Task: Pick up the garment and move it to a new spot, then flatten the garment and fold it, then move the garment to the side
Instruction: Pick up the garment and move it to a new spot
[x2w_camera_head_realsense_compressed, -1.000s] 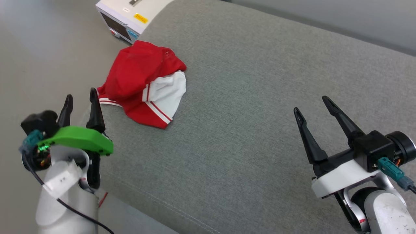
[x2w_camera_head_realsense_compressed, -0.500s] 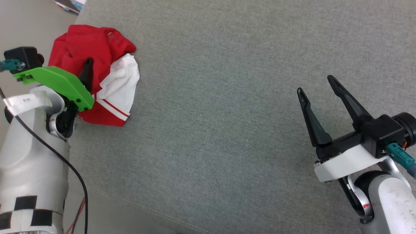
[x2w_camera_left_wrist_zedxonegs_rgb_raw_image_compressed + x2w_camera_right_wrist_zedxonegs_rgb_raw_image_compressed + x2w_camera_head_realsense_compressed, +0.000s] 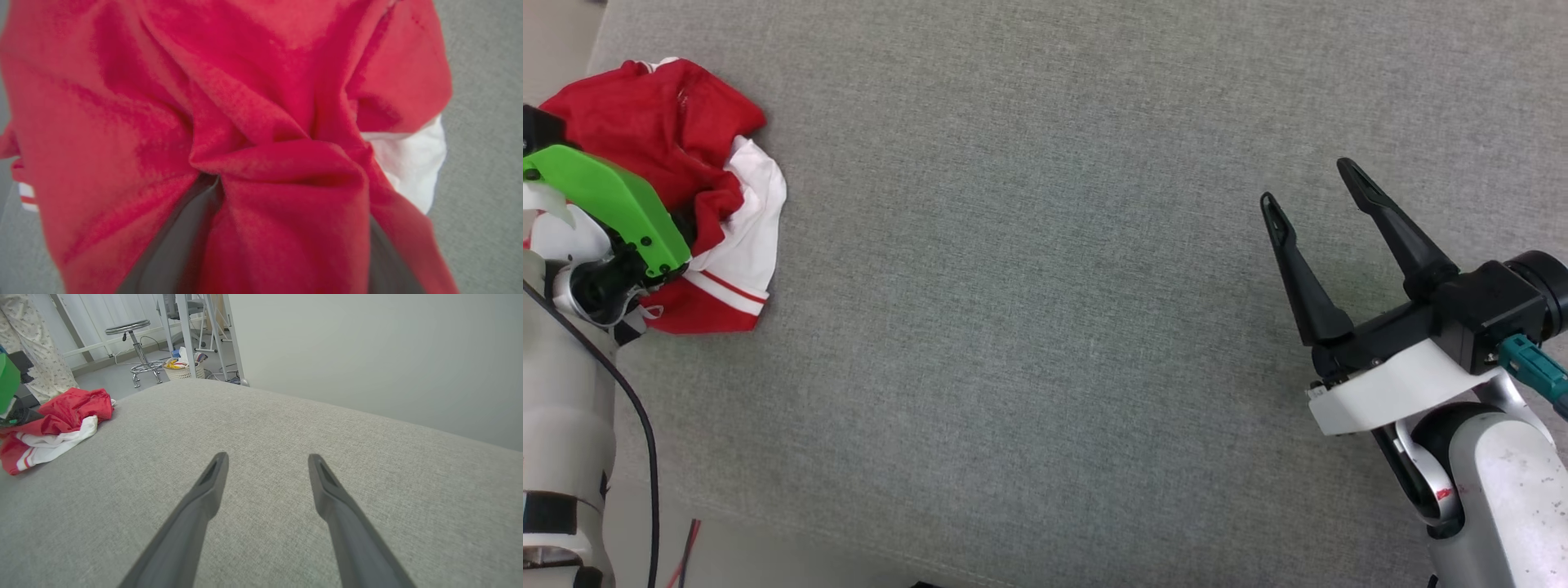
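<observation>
The garment [image 3: 645,131] lies crumpled at the far left edge of the grey cushioned surface [image 3: 1045,327], red with a white sleeve and striped trim. My left gripper [image 3: 690,220], under its green mount, is pushed down into it. In the left wrist view its fingers [image 3: 175,245] stand wide apart and open, with a bunched fold of the red garment [image 3: 261,122] between them and their tips buried in cloth. My right gripper [image 3: 1307,184] hovers open and empty over bare cushion at the right; its fingers [image 3: 204,498] are spread, and the garment [image 3: 61,416] lies far off to the left.
The cushion's front edge runs along the bottom left of the head view, with floor and a cable [image 3: 645,457] below. Beyond the far end stand a patterned curtain, a stool [image 3: 130,330] and a basket [image 3: 182,369]. A grey wall [image 3: 367,355] rises behind.
The head camera has swung, shifting the whole picture left. My left gripper has gone forward from beside the garment down into it, and the red cloth has bunched around its fingers. The right gripper stays open.
</observation>
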Tool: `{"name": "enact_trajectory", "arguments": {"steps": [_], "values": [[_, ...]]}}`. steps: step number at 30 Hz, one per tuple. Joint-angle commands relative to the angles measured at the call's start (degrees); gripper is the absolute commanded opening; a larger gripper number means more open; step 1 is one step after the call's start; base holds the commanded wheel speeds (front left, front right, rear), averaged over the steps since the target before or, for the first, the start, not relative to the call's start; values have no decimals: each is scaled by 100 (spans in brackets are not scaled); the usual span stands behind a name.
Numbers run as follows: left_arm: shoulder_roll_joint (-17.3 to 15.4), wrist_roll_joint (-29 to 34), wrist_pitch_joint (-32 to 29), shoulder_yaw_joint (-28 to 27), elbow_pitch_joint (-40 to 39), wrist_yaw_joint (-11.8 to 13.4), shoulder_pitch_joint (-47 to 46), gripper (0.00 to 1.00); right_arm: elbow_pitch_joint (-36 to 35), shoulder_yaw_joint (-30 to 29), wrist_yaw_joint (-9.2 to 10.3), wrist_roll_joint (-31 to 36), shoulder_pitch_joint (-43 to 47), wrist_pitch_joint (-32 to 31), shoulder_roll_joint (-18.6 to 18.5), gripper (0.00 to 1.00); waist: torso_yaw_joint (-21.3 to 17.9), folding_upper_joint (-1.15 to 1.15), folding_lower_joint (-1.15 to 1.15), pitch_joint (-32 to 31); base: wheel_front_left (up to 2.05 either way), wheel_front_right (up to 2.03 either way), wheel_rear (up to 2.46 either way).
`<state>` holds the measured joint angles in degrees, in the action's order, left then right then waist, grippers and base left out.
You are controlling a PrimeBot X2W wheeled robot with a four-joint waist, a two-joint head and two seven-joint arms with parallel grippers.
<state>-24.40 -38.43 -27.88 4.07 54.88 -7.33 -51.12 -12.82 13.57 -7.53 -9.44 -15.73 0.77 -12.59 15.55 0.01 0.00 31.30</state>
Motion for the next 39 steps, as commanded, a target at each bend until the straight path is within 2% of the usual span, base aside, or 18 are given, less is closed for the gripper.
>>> {"name": "enact_trajectory", "arguments": {"steps": [1,2,3,10,16,19,26,32,39], "values": [[138,-36,-180,120,247,-15,131,47,25,-16,4,-55,-101,49,-9,100,-52,-1,0,1,0,0,0],[131,-29,-183,149,277,-15,127,13,36,-26,4,-63,-99,55,-5,100,-55,-1,0,-21,0,0,0],[124,-30,-163,169,315,-15,126,0,54,-29,4,-70,-96,60,2,100,-60,-1,0,-57,0,0,0],[12,135,541,256,363,-2,77,0,247,-104,4,-79,30,181,146,100,-9,-1,0,-564,0,0,0],[82,318,1599,322,302,54,125,0,483,-275,4,38,337,337,358,100,80,-1,0,-1270,0,0,0],[52,484,2186,393,264,100,189,0,626,-311,4,91,467,413,488,100,16,-1,0,-1634,0,0,0],[114,859,3103,679,98,201,422,0,864,-449,4,120,800,505,730,100,-273,-1,0,-2312,0,0,0],[336,1030,3475,917,-253,241,654,0,945,-698,4,187,1091,540,847,100,-630,-1,0,-2677,0,0,0],[830,1054,3183,1339,-748,157,1085,0,934,-982,4,233,1329,501,919,100,-1192,-1,0,-2911,0,0,0]]}}
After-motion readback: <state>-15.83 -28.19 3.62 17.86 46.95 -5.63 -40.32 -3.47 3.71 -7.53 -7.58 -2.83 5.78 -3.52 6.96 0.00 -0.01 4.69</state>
